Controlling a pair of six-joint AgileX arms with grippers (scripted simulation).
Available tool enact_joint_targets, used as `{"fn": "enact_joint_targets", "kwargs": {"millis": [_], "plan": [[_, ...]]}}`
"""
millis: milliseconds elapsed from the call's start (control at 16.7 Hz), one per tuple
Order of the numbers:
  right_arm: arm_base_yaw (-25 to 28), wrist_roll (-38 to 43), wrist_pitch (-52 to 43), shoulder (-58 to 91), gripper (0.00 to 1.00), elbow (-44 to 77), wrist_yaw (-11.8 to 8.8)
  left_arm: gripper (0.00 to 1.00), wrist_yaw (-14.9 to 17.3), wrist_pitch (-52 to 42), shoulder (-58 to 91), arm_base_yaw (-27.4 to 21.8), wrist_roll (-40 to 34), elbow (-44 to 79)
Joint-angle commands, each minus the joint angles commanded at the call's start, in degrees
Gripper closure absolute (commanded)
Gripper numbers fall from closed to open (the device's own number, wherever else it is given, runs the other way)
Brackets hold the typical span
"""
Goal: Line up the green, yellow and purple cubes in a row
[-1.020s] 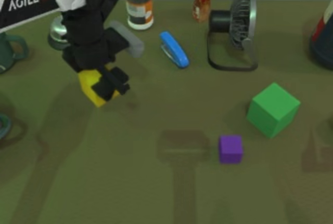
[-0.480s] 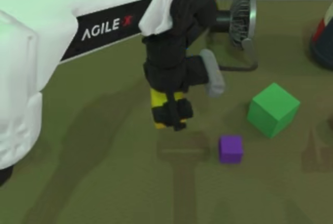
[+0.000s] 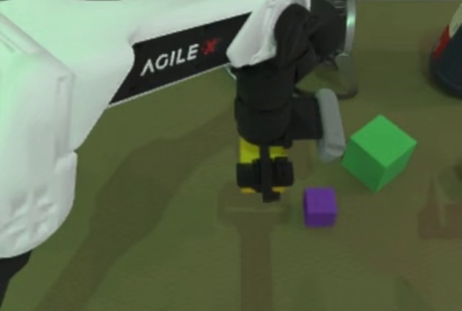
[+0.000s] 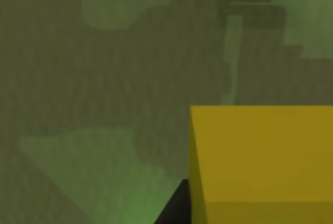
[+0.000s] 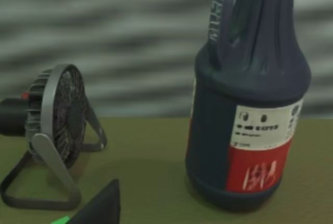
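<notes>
The left gripper [image 3: 265, 181] pinches the yellow cube [image 3: 253, 154] above the table [image 3: 144, 253], just left of the purple cube [image 3: 320, 206], with the green cube [image 3: 378, 151] farther right

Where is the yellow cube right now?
In the top view, the yellow cube sits clamped in the left hand near the table's middle, just left of the purple cube, with the green cube farther right.
</notes>
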Motion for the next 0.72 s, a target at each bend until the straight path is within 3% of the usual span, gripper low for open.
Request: {"fn": "enact_joint_targets", "kwargs": {"millis": [720], "plan": [[0.0,0.0,0.0,0.0,0.0,0.0,0.0,1.0,0.06,13.25,4.36,-0.29,-0.04,-8.89]]}}
